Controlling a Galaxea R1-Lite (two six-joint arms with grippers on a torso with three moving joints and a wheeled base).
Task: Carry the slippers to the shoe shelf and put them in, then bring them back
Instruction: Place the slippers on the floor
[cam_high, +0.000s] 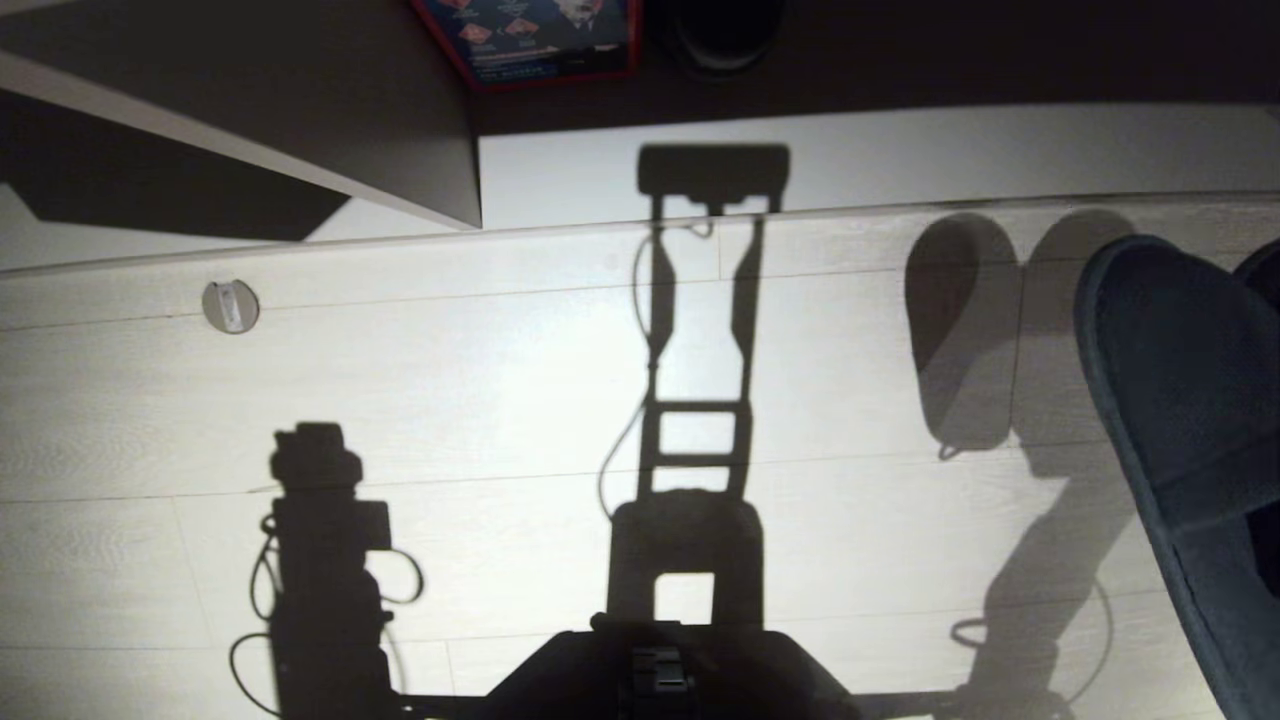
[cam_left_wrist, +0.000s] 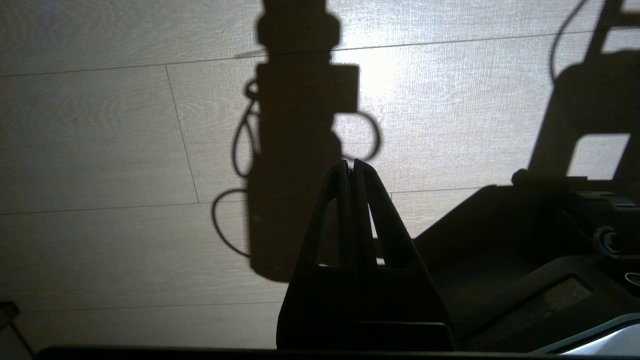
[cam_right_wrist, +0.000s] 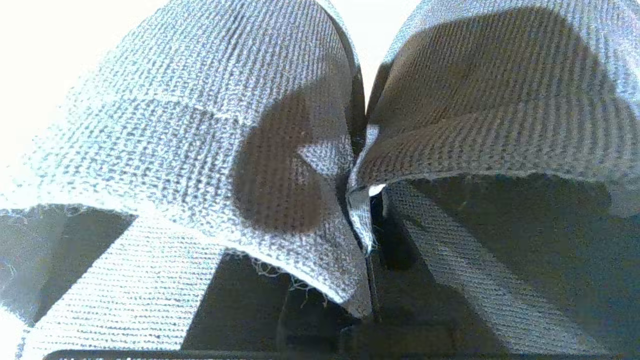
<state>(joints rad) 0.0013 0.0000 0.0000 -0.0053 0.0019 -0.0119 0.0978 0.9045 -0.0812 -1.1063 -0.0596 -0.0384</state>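
Holding both slippers (cam_right_wrist: 280, 150) pinched together, right claw (cam_right_wrist: 367, 240) hangs above floor (cam_high: 500, 400). Left claw (cam_left_wrist: 351, 165) closed, empty. Shelf unseen; placing and return seemingly remain.

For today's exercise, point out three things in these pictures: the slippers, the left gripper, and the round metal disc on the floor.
slippers (cam_right_wrist: 210, 150): right wrist view, left slipper's fabric upper.
left gripper (cam_left_wrist: 351, 167): left wrist view, closed fingertips.
round metal disc (cam_high: 230, 306): head view, its centre.
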